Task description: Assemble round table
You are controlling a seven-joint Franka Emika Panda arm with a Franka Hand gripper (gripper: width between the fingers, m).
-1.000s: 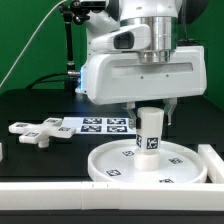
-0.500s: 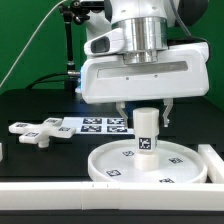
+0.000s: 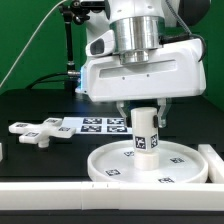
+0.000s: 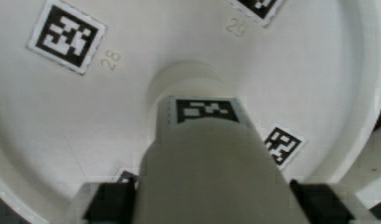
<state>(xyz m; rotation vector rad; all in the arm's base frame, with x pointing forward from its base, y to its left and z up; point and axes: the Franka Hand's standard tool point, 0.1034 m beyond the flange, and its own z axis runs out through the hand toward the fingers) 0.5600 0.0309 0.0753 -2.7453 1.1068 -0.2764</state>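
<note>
The white round disc lies flat on the black table, and the short cylinder leg stands upright on its central hub. My gripper comes down from above and is shut on the upper part of the leg, one finger on each side. In the wrist view the leg runs down to the disc, and the gripper has its dark fingers pressed against both sides of the leg. The cross-shaped foot lies loose on the table at the exterior view's left.
The marker board lies flat behind the disc. A long white bar edges the front of the work area, and another stands at the exterior view's right. A black stand rises at the back left.
My gripper has turned about its vertical axis while holding the leg. The leg's tag has shifted toward the exterior view's left. The leg stays upright on the hub.
</note>
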